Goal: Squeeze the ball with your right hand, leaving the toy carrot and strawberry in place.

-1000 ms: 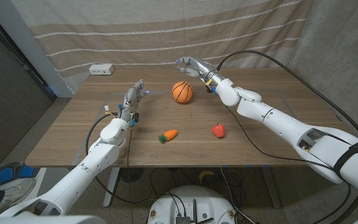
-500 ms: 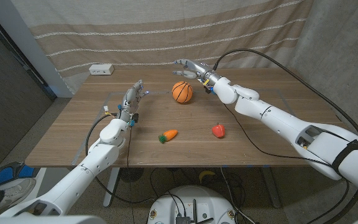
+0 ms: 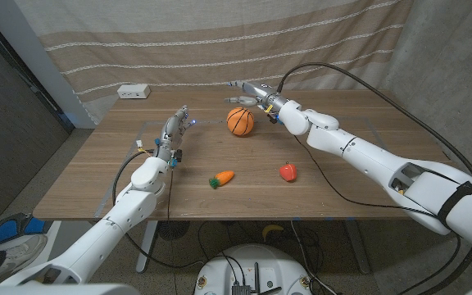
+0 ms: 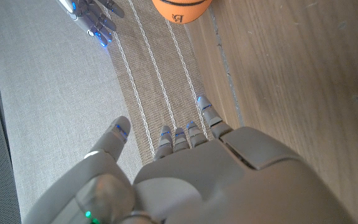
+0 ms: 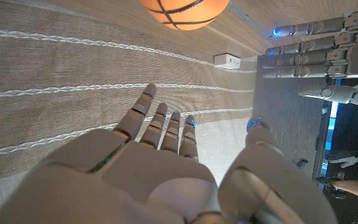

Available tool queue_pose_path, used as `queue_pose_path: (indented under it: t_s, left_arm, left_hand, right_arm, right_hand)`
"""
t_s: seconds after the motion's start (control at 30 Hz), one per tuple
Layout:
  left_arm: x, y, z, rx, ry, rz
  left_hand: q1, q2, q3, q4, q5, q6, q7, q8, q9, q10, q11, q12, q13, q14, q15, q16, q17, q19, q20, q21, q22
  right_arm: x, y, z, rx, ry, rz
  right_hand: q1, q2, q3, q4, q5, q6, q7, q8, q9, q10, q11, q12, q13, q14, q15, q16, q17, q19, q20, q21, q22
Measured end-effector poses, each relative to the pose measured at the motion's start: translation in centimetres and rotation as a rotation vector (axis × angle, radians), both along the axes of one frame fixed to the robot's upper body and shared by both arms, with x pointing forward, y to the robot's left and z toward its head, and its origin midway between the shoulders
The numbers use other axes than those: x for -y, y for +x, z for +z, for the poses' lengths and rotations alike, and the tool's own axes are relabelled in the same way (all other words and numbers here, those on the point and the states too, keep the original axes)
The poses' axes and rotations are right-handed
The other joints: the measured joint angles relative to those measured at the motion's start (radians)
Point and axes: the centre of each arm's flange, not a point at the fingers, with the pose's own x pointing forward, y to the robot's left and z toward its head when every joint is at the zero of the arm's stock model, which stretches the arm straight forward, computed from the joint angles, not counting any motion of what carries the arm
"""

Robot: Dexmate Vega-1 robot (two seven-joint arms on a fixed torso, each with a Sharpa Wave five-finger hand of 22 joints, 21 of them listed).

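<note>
Stretching across the wooden table (image 3: 88,172), the robot's right hand (image 3: 251,92) hovers just behind the orange basketball-patterned ball (image 3: 239,121), fingers spread apart and holding nothing, not touching it. Its left hand (image 3: 175,131) stands near the table's left side, fingers extended and apart, also empty. Nearer the front edge lie the small orange toy carrot (image 3: 222,178) and the red toy strawberry (image 3: 288,172), well apart from the ball.

- Ball (image 4: 180,9): a small dark print mark on its orange surface, seen in the left wrist view; too small to read.
- No other text legible.
</note>
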Motion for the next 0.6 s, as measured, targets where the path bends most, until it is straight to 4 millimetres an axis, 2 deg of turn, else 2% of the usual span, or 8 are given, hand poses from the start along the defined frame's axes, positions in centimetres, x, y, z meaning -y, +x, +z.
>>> queue_pose_path:
  t_s: [0.07, 0.13, 0.37, 0.53, 0.6]
  left_arm:
    - [0.00, -0.04, -0.01, 0.001, 0.000, 0.000]
    - [0.00, -0.07, 0.01, 0.001, 0.001, 0.000]
    - [0.01, -0.14, 0.09, 0.004, 0.002, 0.000]
    - [-0.04, -0.17, 0.15, 0.005, 0.003, 0.000]
    - [-0.06, -0.18, 0.16, 0.005, 0.003, 0.000]
  left_hand:
    - [0.000, 0.000, 0.000, 0.000, 0.000, 0.000, 0.000, 0.000, 0.000, 0.000, 0.000, 0.000, 0.000, 0.000, 0.000, 0.000, 0.000, 0.000, 0.000, 0.000, 0.000]
    - [0.000, 0.000, 0.000, 0.000, 0.000, 0.000, 0.000, 0.000, 0.000, 0.000, 0.000, 0.000, 0.000, 0.000, 0.000, 0.000, 0.000, 0.000, 0.000, 0.000, 0.000]
    - [0.000, 0.000, 0.000, 0.000, 0.000, 0.000, 0.000, 0.000, 0.000, 0.000, 0.000, 0.000, 0.000, 0.000, 0.000, 0.000, 0.000, 0.000, 0.000, 0.000, 0.000]
    - [0.000, 0.000, -0.004, -0.004, 0.000, 0.005, 0.005, 0.000, 0.000, 0.000, 0.000, 0.000, 0.000, 0.000, 0.000, 0.000, 0.000, 0.004, 0.004, -0.006, 0.000]
    - [0.000, 0.000, -0.004, -0.004, 0.000, 0.005, 0.005, 0.000, 0.000, 0.000, 0.000, 0.000, 0.000, 0.000, 0.000, 0.000, 0.000, 0.005, 0.005, -0.006, 0.000]
  right_arm:
    - [-0.08, 0.14, -0.05, -0.011, -0.012, -0.020]
    - [-0.19, 0.20, -0.11, -0.018, -0.022, -0.031]
    - [-0.51, 0.60, -0.26, -0.047, -0.047, -0.073]
    - [-0.78, 0.87, -0.37, -0.063, -0.064, -0.092]
    - [-0.91, 1.04, -0.44, -0.071, -0.072, -0.101]
  right_hand:
    - [0.000, 0.000, -0.001, -0.001, 0.004, -0.021, -0.003, 0.000, 0.000, -0.014, 0.000, 0.000, 0.000, -0.012, 0.004, -0.001, -0.005, -0.008, 0.028, -0.006, 0.000]
    - [0.000, 0.000, -0.005, -0.003, 0.004, -0.034, -0.005, 0.000, 0.000, -0.027, 0.005, 0.000, 0.000, -0.023, 0.012, -0.005, -0.009, -0.017, 0.038, -0.009, 0.000]
    - [-0.009, -0.009, -0.012, -0.004, 0.008, -0.086, -0.018, -0.004, 0.000, -0.062, 0.001, 0.000, 0.000, -0.046, 0.025, -0.006, -0.018, -0.032, 0.053, -0.025, 0.000]
    - [-0.009, -0.010, -0.019, -0.003, 0.015, -0.134, -0.020, -0.004, 0.000, -0.090, 0.026, 0.000, 0.000, -0.060, 0.038, -0.009, -0.024, -0.036, 0.056, -0.033, 0.000]
    - [-0.010, -0.030, -0.020, -0.004, 0.015, -0.145, -0.025, -0.004, 0.000, -0.098, 0.034, 0.000, -0.004, -0.065, 0.044, -0.009, -0.028, -0.039, 0.060, -0.039, 0.000]
